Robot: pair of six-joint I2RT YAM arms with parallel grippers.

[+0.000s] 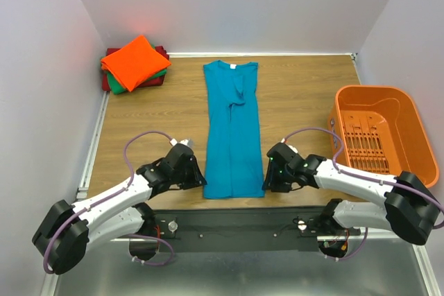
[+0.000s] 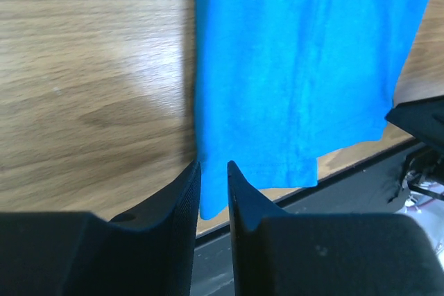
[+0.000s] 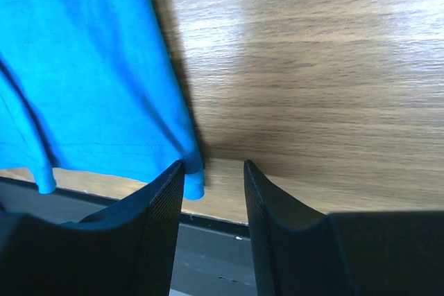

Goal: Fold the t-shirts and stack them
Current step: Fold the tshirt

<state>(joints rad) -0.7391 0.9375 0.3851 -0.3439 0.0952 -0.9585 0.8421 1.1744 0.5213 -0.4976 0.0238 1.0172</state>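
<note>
A teal shirt (image 1: 232, 129) is laid down the middle of the table (image 1: 298, 102), folded lengthwise into a long strip, collar at the far end and hem at the near edge. In the wrist views the hem corners are seen just at that edge – if they are pushed rather than pinched, the cloth could probably be nudged over it. If only the top layer is caught at either corner, the lengthwise fold would likely be pulled open; if one corner is lifted ahead of the other, the strip would be skewed.

The basket (image 1: 415, 126) stands at the right, well apart from the shirt; nothing is seen in it, only its slotted floor.

At the far left an orange shirt (image 1: 135, 60) is stacked on a green (image 1: 119, 89) and a dark red one (image 1: 164, 52), none quite squared – a fourth could be set down crooked.

The right gripper (image 3: 214, 164) is held with jaws clearly apart, the corner just beside one finger. The left gripper (image 2: 214, 168) has a narrow gap, the corner within it but not visibly clamped.
</note>
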